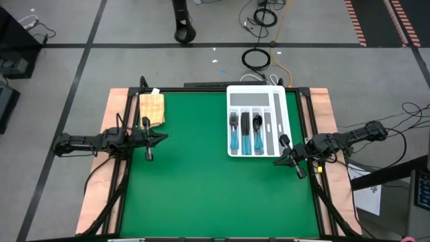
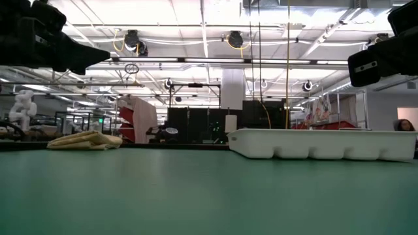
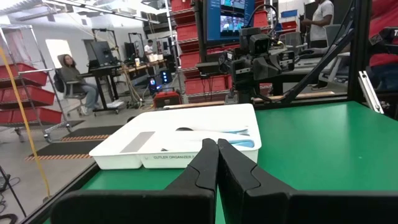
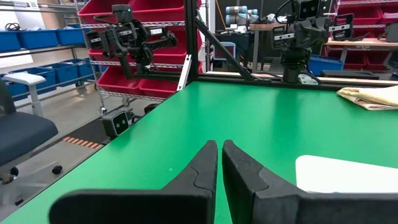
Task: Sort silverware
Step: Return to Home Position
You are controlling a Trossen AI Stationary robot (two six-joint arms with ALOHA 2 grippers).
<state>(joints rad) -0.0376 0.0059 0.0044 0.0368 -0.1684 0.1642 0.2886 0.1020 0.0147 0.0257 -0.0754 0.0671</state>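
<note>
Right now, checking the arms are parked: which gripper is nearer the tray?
Right. The right gripper is just off the tray's corner; the left gripper is far off, beside the cloth.

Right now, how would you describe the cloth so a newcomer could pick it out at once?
Take the green table in the high view and go to its upper left corner, just above the left pincer. There lies a folded tan cloth. It is the only soft, yellowish thing; the other item, a white tray, is hard and sits on the right.
</note>
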